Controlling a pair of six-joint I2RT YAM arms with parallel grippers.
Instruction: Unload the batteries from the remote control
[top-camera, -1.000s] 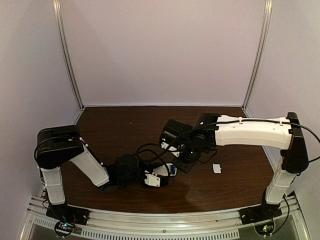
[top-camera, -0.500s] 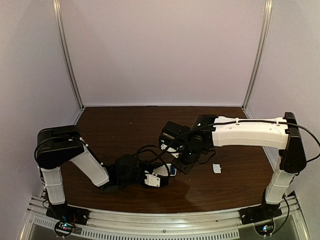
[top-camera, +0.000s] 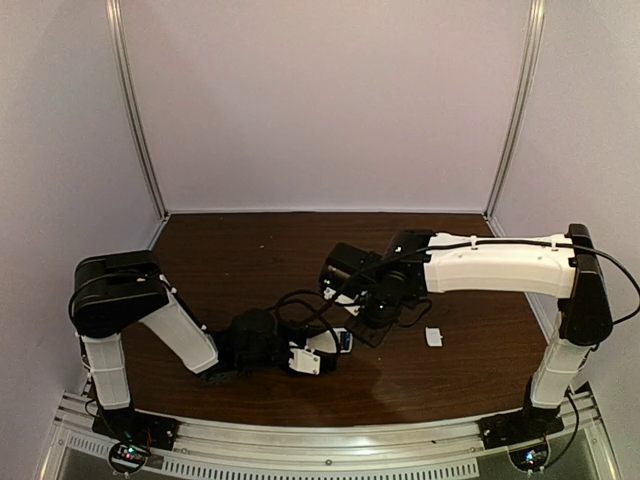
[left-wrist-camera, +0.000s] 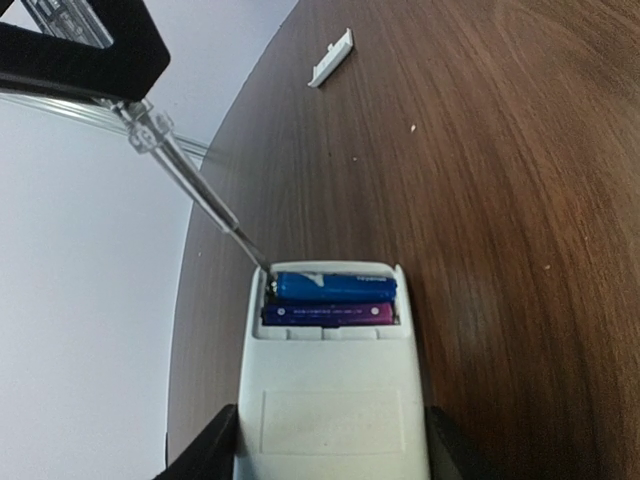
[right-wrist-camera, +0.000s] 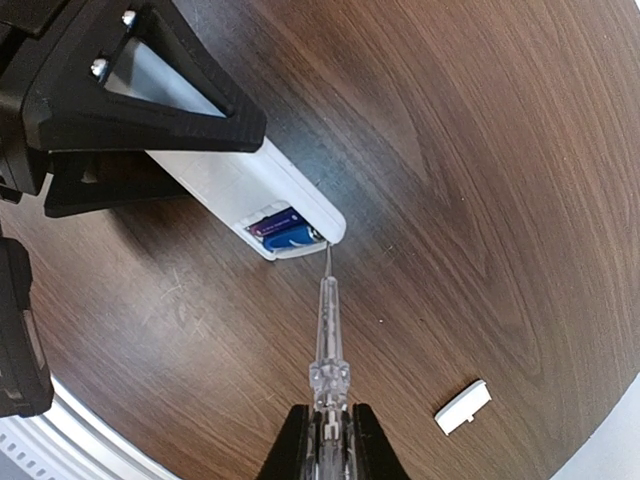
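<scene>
Right tool (right-wrist-camera: 322, 428) gripping clear slim screwdriver (right-wrist-camera: 327, 330), blue cylindrical batteries (right-wrist-camera: 286, 232)

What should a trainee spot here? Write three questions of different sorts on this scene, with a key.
1. True or false: both batteries sit in the open compartment of the remote control.
2. The right gripper holds: A) a battery B) a screwdriver C) nothing.
3. Where does the battery cover lie?
Key: 1 true. 2 B. 3 on the table, apart from the remote control.
</scene>
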